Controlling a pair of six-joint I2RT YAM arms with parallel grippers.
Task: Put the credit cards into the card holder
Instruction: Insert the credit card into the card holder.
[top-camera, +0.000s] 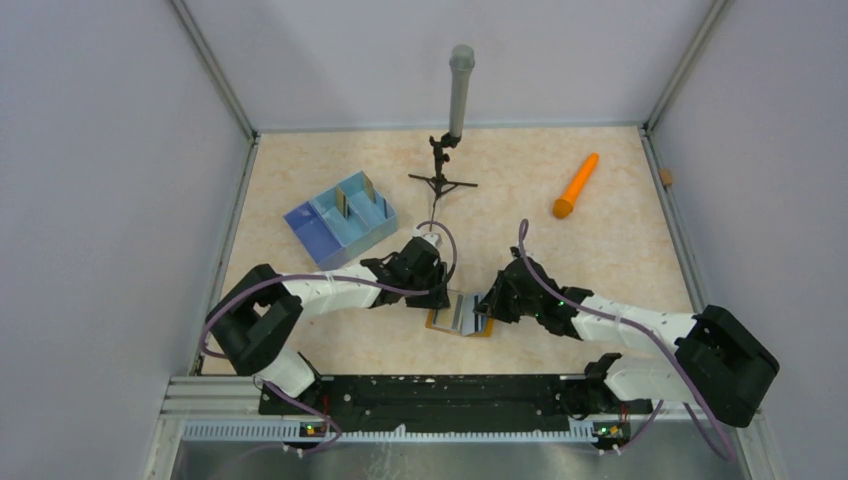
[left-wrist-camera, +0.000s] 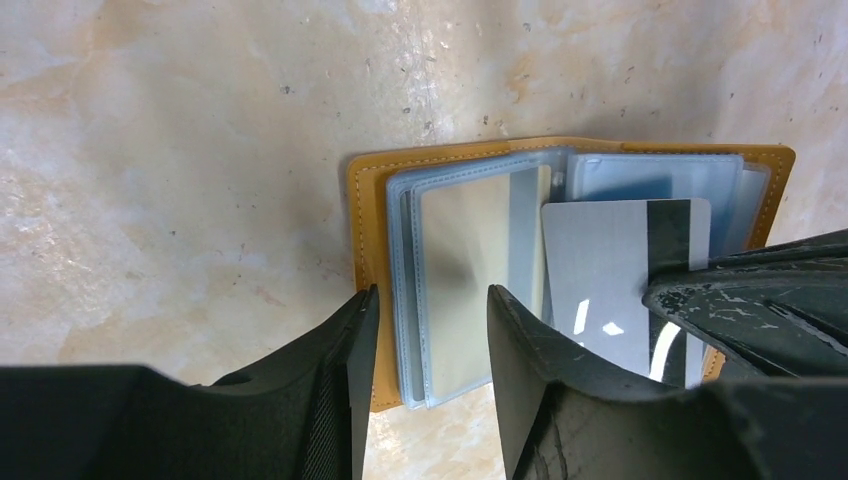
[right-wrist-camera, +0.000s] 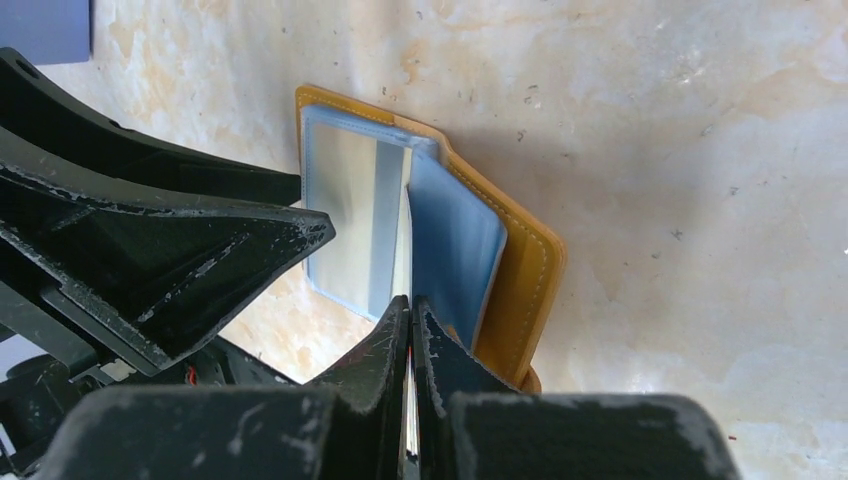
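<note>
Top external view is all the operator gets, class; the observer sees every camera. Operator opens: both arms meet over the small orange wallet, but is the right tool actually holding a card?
Observer: Yes. The right tool is shut on a thin grey card with a dark stripe. The left wrist view shows the card lying over the right-hand pockets of the open wallet.
Operator: And the left tool, is it gripping the wallet?
Observer: No. The left tool is open, with its fingers on either side of the near edge of the wallet's left-hand clear sleeves.
</note>
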